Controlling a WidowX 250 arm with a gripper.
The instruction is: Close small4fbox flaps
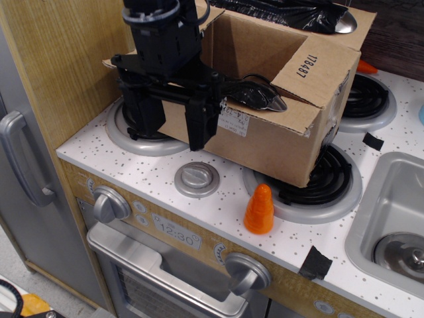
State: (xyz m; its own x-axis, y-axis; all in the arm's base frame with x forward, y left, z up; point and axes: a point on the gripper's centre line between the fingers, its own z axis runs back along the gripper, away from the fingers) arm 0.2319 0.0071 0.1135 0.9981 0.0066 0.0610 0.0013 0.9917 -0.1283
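The small4fbox [271,142], brown cardboard with a white label on its long side, sits across the stove burners with its top open. One of the flaps [318,69] on the right bears "178487" and is folded partly over. A black and silver object [255,93] lies at the box's front edge. My black gripper [171,129] hangs in front of the box's left front part, fingers [199,122] pointing down and spread apart, holding nothing. It hides the box's left side and left flap.
An orange cone [259,209] stands on the white counter in front of the box. A round silver knob [196,179] lies left of it. A sink [397,225] is at the right. Black tape pieces [315,263] lie on the counter. A wooden wall stands at the left.
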